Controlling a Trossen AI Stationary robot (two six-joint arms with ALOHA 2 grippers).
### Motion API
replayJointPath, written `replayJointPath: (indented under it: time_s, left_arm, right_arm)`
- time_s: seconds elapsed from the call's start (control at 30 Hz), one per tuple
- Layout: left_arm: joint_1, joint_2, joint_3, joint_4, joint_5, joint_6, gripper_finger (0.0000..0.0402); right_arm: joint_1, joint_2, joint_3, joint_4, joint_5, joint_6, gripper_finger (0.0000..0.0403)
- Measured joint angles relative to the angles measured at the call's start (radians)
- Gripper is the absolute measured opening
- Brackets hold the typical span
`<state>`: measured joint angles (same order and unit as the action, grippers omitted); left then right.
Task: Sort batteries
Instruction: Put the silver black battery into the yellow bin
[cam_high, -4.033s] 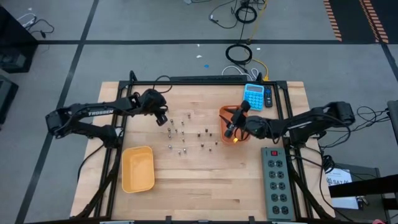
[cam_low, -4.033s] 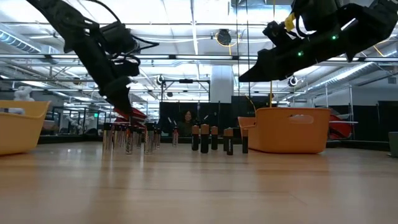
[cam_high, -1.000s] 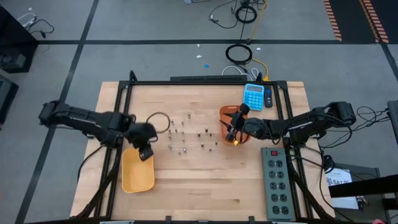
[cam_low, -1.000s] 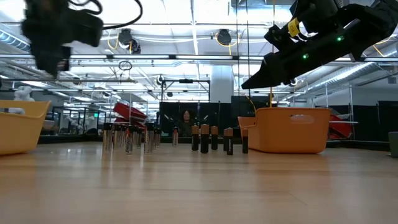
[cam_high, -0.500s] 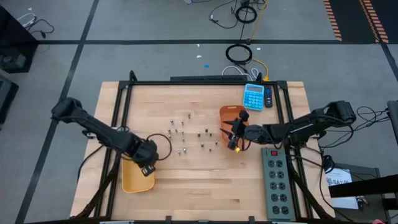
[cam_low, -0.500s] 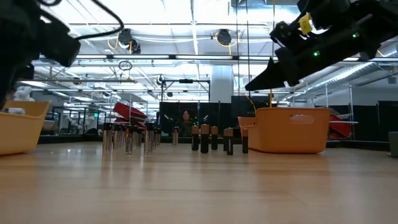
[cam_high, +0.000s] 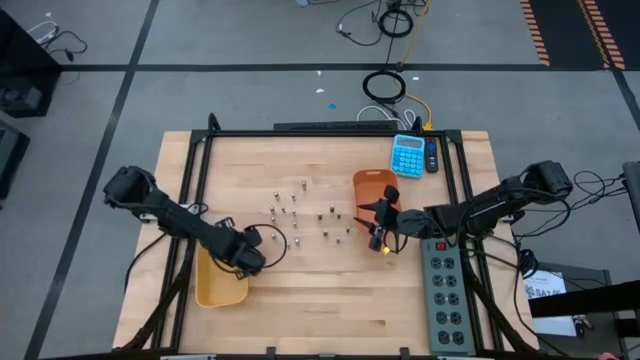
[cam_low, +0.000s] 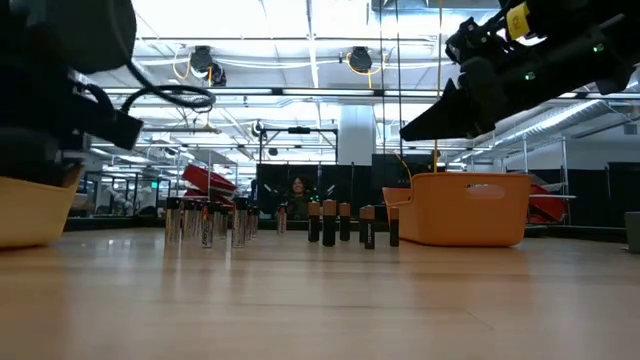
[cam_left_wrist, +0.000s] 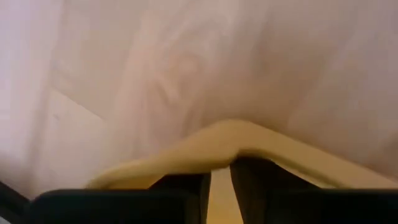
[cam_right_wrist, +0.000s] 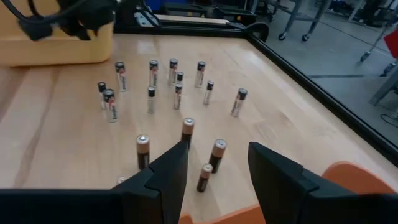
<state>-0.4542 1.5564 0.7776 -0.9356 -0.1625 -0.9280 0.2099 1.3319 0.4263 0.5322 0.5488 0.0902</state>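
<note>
While the batteries stand upright in a loose cluster near the middle of the worktop, both arms hang over the bins on either side of them. The left gripper is above the inner rim of the yellow bin near the front left corner; in the left wrist view its fingers sit close together with only a thin slit between them, and nothing shows between them, so they look slightly open and empty. The right gripper hovers at the front rim of the orange bin toward the right edge, jaws spread wide, pointed at the nearest copper-topped cells.

These cells are small, rigid and smooth-skinned, light enough to topple at a nudge and likely to roll once down. My judgement is that each is best taken across its round body, about mid-height, with the fingers straddling it from above. Neighbours stand close, so a wide approach risks knocking one over.

A blue calculator and a power strip lie along the right edge.
</note>
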Motion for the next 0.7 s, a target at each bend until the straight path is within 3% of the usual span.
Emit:
replayJointPath:
  time_s: [0.37,0.7]
  left_arm:
    - [0.001,0.027,0.007,0.002,-0.222,0.153,0.0162]
    - [0.001,0.022,0.082,-0.224,-0.089,0.089,0.0166]
  right_arm:
    - [0.009,0.000,0.000,0.001,0.001,0.002,0.0160]
    - [0.009,0.000,0.000,0.001,0.001,0.011,0.0160]
